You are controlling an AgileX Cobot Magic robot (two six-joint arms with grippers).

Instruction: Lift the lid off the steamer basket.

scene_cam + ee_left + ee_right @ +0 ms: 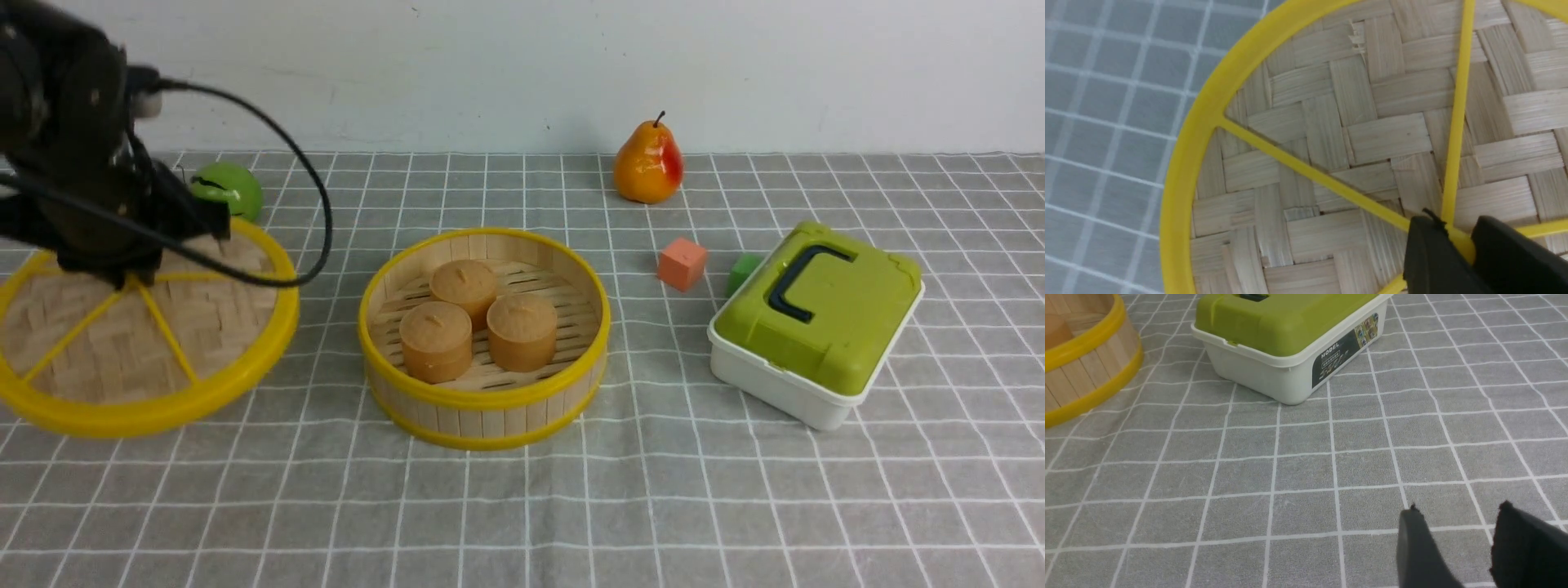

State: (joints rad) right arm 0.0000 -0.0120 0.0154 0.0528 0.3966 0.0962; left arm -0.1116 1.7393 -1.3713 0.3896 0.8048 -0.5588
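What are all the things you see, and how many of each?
lid: 1, bamboo and yellow, in left gripper
steamer basket: 1, bamboo and yellow, middle
buns: 3, brown, inside it
pear: 1, orange-red, back
round green thing: 1, back left
blocks: 2, orange and green, beside box
box: 1, white, green lid, right
tablecloth: 1, grey, underneath
left gripper: 1, black, on lid
right gripper: 1, black, open

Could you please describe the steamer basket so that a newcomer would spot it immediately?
On the grid-patterned table, look between the lid at left and the green-topped box at right. The steamer basket is the round, open bamboo tub with yellow rims, uniquely holding three brown buns.
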